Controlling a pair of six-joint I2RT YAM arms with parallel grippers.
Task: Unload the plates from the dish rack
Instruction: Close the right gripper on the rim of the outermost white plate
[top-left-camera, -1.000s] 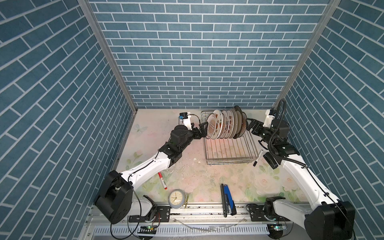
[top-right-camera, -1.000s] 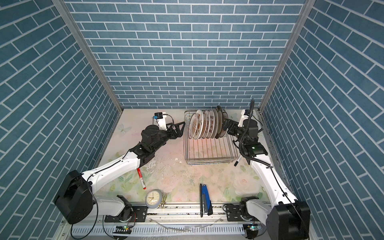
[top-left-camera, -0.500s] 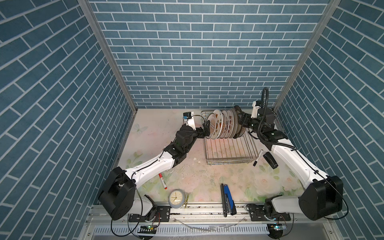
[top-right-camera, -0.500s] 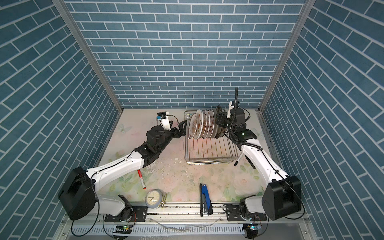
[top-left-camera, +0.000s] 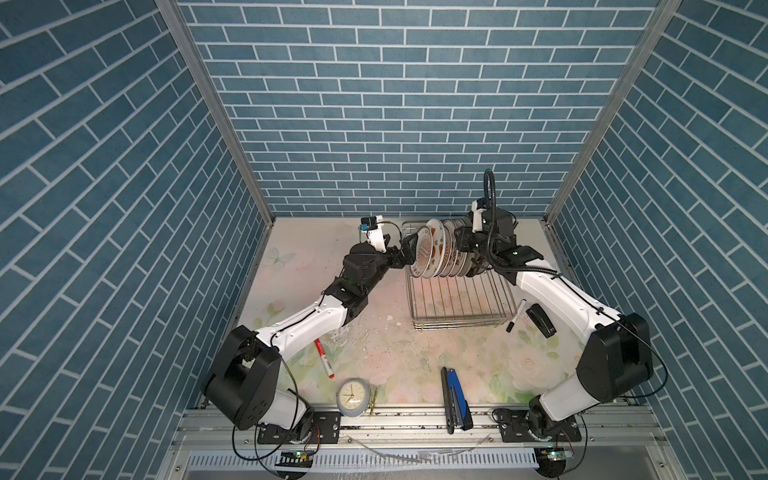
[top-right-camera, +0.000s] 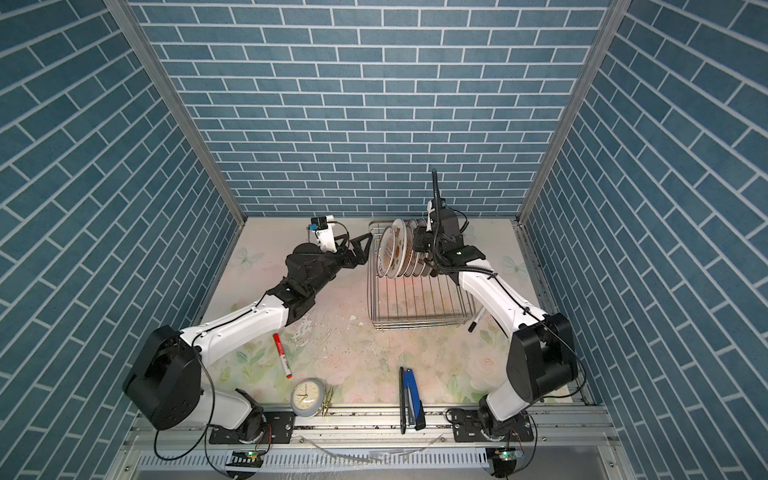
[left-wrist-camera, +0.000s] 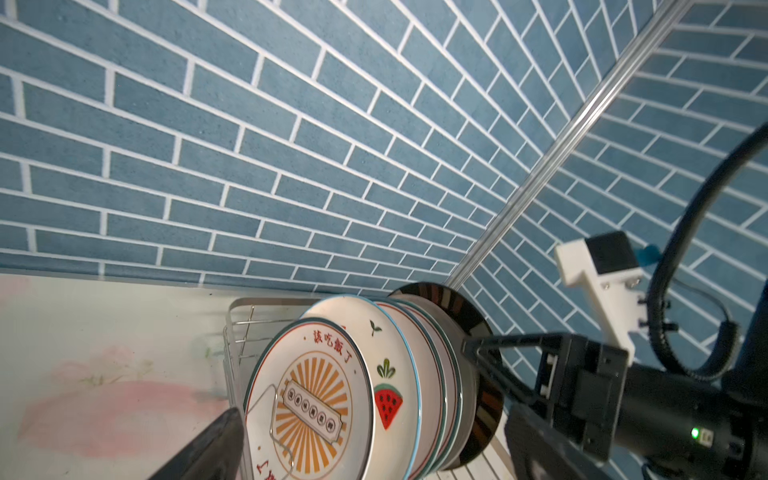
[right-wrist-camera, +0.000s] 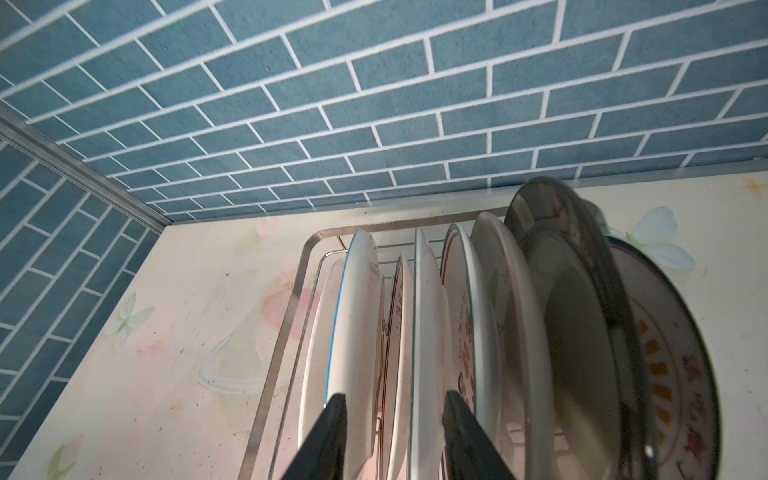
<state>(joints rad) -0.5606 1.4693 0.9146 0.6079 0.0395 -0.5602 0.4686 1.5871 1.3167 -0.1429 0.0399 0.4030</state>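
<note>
Several plates (top-left-camera: 432, 257) (top-right-camera: 392, 253) stand on edge in a row at the far end of the wire dish rack (top-left-camera: 461, 320) (top-right-camera: 419, 320). My left gripper (top-left-camera: 409, 254) (top-right-camera: 365, 251) is open wide beside the front plate (left-wrist-camera: 316, 399), the one with an orange sunburst. My right gripper (top-left-camera: 461, 241) (top-right-camera: 419, 243) (right-wrist-camera: 392, 409) reaches over the row from the right. Its fingers (right-wrist-camera: 332, 419) stand partly apart astride one or two plate rims (right-wrist-camera: 424, 332). Contact with them cannot be made out. A dark-rimmed plate (left-wrist-camera: 457, 299) stands at the back of the row.
On the floral table lie a red marker (top-left-camera: 324, 363), a small clock (top-left-camera: 352, 398) and a blue stapler (top-left-camera: 455, 397) near the front rail. A black marker (top-left-camera: 515, 316) and a black stapler (top-left-camera: 540, 320) lie right of the rack. Tiled walls close in behind.
My right arm swung in from the rack's right side to above the plate row, and its jaws narrowed. My left gripper crept closer to the front plate, still open.
</note>
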